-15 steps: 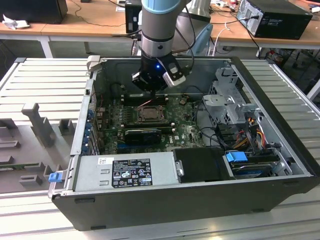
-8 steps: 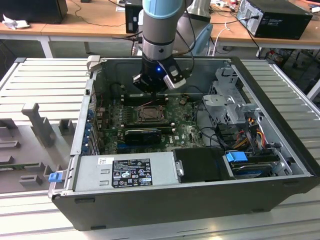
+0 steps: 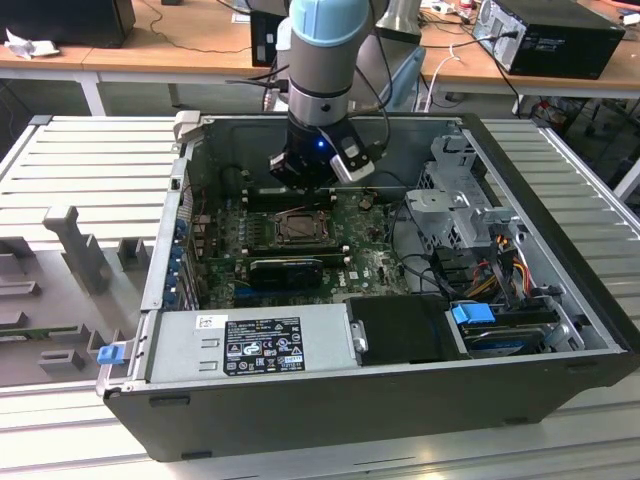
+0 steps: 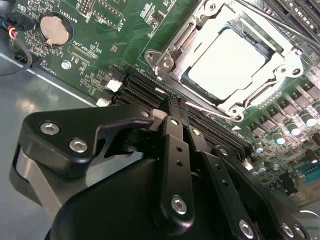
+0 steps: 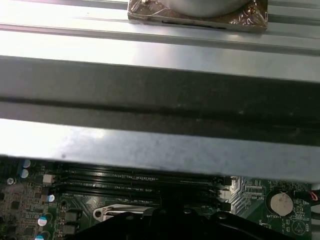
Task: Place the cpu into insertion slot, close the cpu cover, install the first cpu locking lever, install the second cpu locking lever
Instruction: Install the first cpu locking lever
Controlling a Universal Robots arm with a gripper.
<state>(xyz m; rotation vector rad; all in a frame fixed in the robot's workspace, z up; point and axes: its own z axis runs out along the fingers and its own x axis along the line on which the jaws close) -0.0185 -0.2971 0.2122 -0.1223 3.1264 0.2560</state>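
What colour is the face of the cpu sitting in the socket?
Pale silver-beige; the cpu shows best in the second wrist view.

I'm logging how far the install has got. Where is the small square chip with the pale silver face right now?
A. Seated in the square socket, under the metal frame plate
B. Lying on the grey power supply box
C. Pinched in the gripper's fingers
A: in the second wrist view the pale silver square chip sits in the socket, showing through the window of the metal frame plate.
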